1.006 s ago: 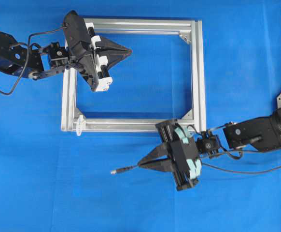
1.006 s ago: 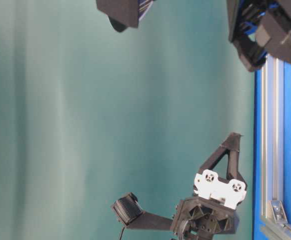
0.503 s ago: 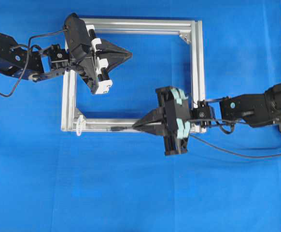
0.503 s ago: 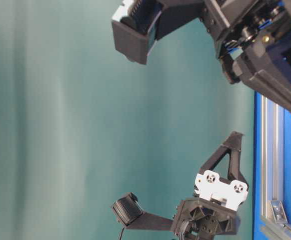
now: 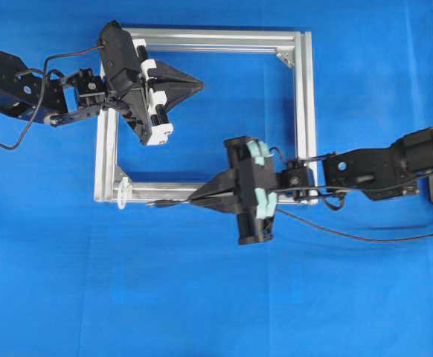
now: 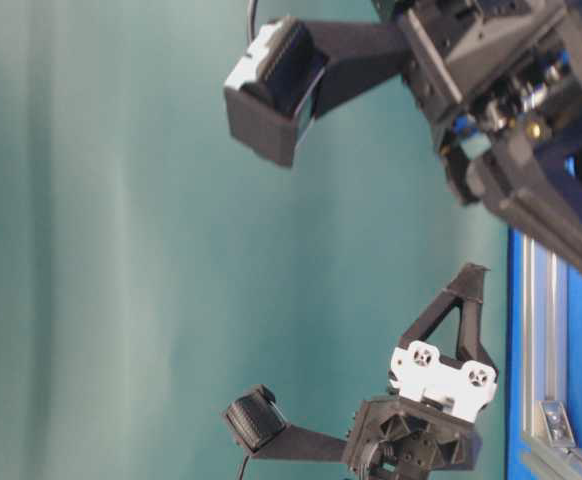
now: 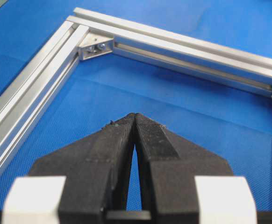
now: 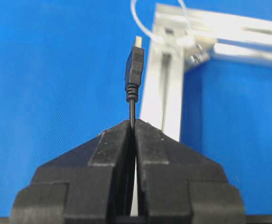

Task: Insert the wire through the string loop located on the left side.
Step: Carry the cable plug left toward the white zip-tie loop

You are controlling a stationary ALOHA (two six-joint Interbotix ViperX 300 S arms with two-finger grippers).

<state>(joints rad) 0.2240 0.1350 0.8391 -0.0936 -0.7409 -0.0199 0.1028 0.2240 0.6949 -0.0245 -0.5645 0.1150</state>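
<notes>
My right tool pinches the wire, plug tip just short of the string loop at the frame's near-left corner. Not threaded yet. Left tool pressed together, empty.

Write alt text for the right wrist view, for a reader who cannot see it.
The right gripper, shut on the wire, holds its black plug pointing up the picture toward the string loop. The loop is fixed at a corner of the silver aluminium frame on a blue surface.
</notes>
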